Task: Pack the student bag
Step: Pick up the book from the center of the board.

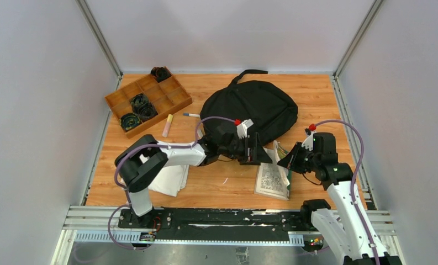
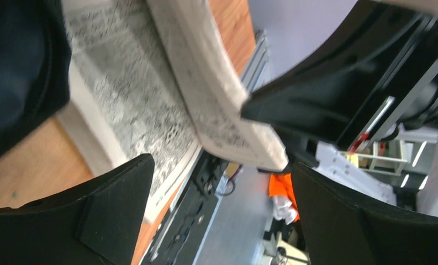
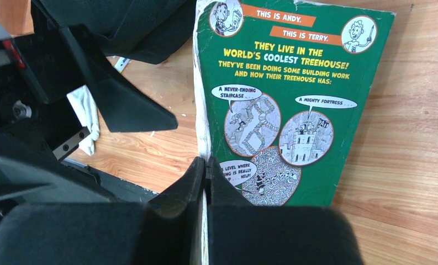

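The student bag (image 1: 249,106) lies slumped at the back middle of the table, a black fabric backpack with its loop handle pointing away; its dark fabric (image 2: 15,66) fills the left of the left wrist view. In front of it a paperback book (image 1: 272,179) lies on the table, a black-and-white page up. My right gripper (image 1: 287,161) (image 3: 206,163) is shut on the book's edge, lifting that side. My left gripper (image 1: 259,150) (image 2: 222,165) stands open just left of the raised pages (image 2: 216,94), with nothing between its fingers.
A brown wooden compartment tray (image 1: 175,94) with dark coiled items sits at the back left. A pen (image 1: 191,115) and a pale stick (image 1: 167,125) lie between tray and bag. A folded white cloth (image 1: 169,179) lies under the left arm. Metal rails run along the table's sides and front.
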Available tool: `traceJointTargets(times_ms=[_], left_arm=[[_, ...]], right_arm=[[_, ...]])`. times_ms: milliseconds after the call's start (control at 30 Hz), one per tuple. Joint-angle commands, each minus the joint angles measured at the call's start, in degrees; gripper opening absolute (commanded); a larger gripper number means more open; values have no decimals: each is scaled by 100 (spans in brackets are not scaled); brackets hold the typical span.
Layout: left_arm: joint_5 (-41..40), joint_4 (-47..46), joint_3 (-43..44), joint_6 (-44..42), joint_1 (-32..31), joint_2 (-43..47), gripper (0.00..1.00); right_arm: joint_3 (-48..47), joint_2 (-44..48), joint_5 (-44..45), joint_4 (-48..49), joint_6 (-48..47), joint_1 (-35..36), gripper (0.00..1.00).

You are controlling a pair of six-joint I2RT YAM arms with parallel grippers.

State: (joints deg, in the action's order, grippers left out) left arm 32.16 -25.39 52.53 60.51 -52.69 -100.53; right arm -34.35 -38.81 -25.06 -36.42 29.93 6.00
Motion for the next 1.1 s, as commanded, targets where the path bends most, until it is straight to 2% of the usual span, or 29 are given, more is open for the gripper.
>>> traceJointTargets(times_ms=[0, 333, 500, 600, 733, 900, 933, 1000, 1067], left_arm=[[-305, -537, 628, 565, -57, -497, 99], [-870, -290, 1140, 862, -178, -1150, 98], [-1025, 300, 1558, 577, -252, -1348, 85], [-1078, 551, 1760, 473, -307, -1454, 73], [-1157, 629, 1802, 443, -405, -1513, 52], [-1033, 667, 1854, 422, -469, -1600, 7], [-990, 666, 1864, 397, -475, -1591, 0], [-902, 667, 1847, 324, -483, -1536, 0], [-864, 667, 1752, 229, -487, -1392, 0]], right_arm=[[-20, 58, -169, -47, -56, 58, 0], [-64, 75, -300, -31, -70, 59, 0], [-37, 114, -356, -30, -42, 61, 0], [-46, 135, -377, -55, -32, 59, 0], [-46, 186, -343, -109, -40, 59, 0], [-56, 211, -191, -264, -73, 62, 0], [-76, 189, -100, -358, -95, 65, 4], [-249, 112, 37, -638, -238, 54, 36], [-585, 36, 213, -1010, -494, 52, 54]])
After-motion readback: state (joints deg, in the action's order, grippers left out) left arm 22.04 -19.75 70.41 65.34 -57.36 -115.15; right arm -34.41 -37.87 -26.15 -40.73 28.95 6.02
